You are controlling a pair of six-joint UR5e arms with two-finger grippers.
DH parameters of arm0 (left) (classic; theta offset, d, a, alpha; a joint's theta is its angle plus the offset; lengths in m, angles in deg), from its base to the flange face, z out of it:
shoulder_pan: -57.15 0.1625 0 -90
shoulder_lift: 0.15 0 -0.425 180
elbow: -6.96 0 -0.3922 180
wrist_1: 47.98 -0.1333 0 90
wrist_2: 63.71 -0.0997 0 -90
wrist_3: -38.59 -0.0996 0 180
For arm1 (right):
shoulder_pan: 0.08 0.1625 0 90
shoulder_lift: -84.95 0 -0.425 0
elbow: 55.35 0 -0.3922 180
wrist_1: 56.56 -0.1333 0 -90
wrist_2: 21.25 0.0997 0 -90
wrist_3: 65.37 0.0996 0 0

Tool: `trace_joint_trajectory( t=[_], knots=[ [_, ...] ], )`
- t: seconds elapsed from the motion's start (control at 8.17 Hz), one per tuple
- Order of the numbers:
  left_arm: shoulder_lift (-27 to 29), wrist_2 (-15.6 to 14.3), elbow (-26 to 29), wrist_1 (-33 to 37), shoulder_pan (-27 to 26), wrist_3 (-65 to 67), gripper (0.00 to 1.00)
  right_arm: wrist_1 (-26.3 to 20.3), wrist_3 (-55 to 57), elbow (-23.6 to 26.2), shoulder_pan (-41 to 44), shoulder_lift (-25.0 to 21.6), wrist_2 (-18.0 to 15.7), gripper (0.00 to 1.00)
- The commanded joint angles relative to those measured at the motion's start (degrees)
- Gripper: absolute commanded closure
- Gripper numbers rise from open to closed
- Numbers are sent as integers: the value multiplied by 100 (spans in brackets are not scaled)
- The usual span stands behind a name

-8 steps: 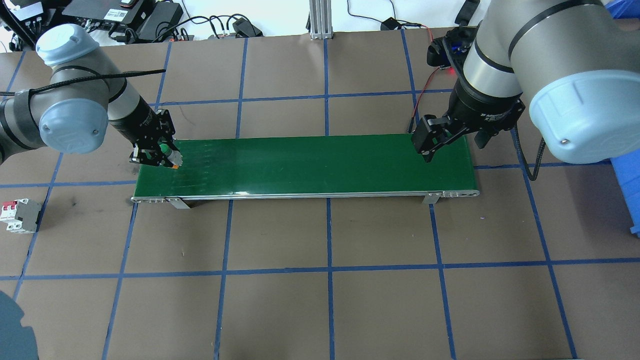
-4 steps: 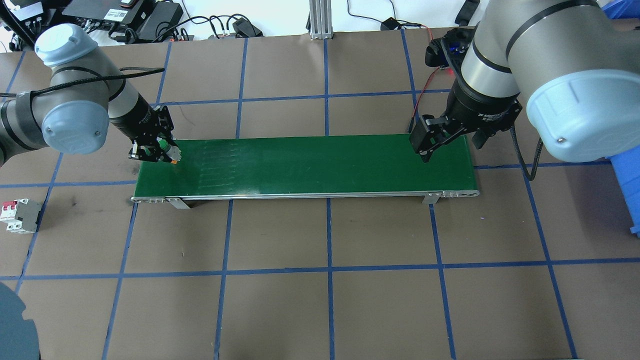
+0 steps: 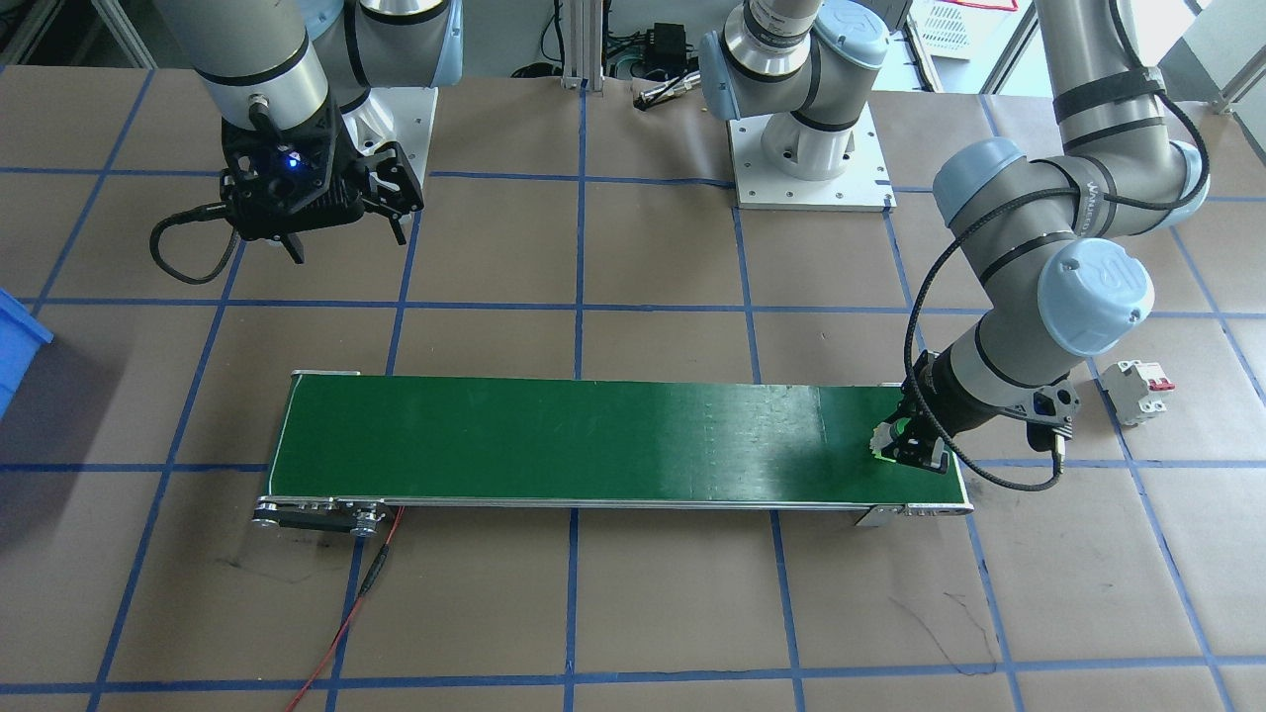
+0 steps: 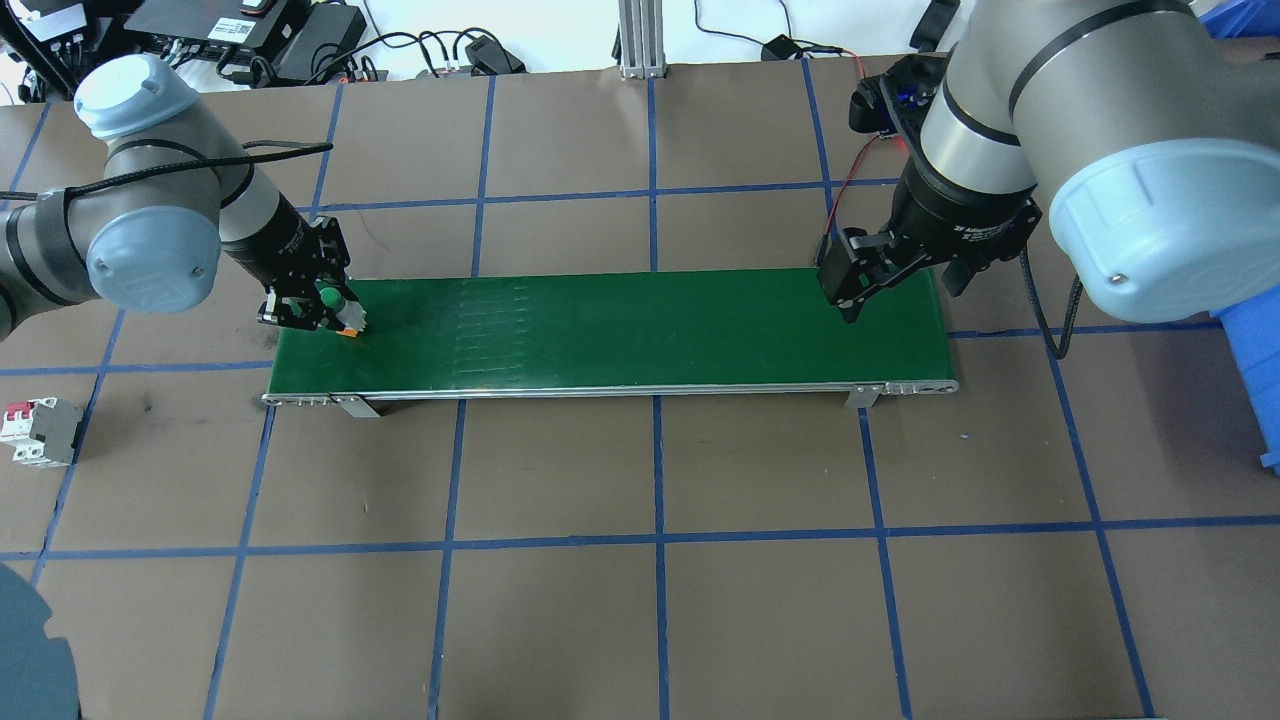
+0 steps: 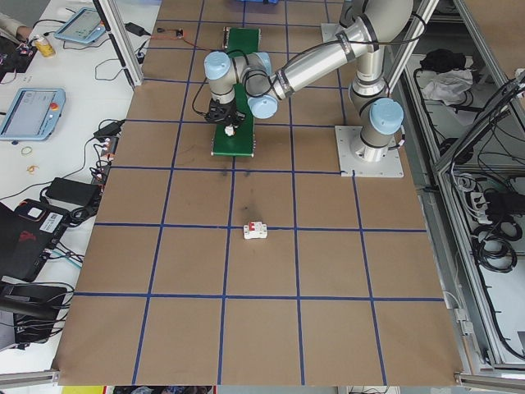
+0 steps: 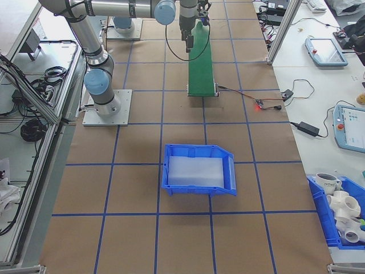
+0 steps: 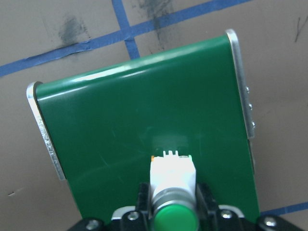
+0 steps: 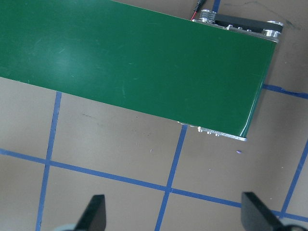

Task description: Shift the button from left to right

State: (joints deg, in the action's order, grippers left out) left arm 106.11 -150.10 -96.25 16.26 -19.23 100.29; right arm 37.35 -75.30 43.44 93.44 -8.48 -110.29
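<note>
The button [image 4: 338,306] has a round green cap, a white body and a lime base, and my left gripper [image 4: 322,308] is shut on it. It hangs tilted just over the left end of the green conveyor belt [image 4: 640,330]. In the left wrist view the button [image 7: 173,185] sits between the two fingers, cap towards the camera, with its reflection on the belt [image 7: 144,120]. The front-facing view shows the button [image 3: 883,442] at the belt's right end. My right gripper [image 8: 175,214] is open and empty, held high over the belt's other end [image 8: 144,62].
A white circuit breaker with red levers [image 4: 40,430] lies on the table left of the belt. A blue bin [image 6: 199,174] stands beyond the belt's right end. A red wire [image 3: 346,613] trails from the belt's motor end.
The left gripper has barely shifted with the button in it. Faint streaks on the belt surface have moved to the right. The right arm has edged slightly left.
</note>
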Motion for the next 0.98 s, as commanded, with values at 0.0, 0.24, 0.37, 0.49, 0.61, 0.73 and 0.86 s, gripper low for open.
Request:
trace_joint_trajectory(
  t=[0.0,0.24,0.37,0.49,0.61,0.73,0.86],
  knots=[
    [-17,8,-6,1,-8,-17,22,40,8,-9,0,9,45,0],
    [-79,0,20,53,-8,-8,0,84,8,-35,-35,18,45,0],
    [-105,-1,55,62,-8,-8,0,84,17,-52,-53,140,45,0],
    [-192,-79,55,62,-16,-43,0,119,43,-27,-53,393,53,0],
    [-298,-280,55,237,-25,-818,1,328,104,-18,-53,605,53,0],
    [-508,-378,64,551,-34,-2531,0,530,296,-17,-53,877,123,0],
    [-840,-622,64,572,-43,-3888,0,724,611,-17,-53,1097,124,0]
  ],
)
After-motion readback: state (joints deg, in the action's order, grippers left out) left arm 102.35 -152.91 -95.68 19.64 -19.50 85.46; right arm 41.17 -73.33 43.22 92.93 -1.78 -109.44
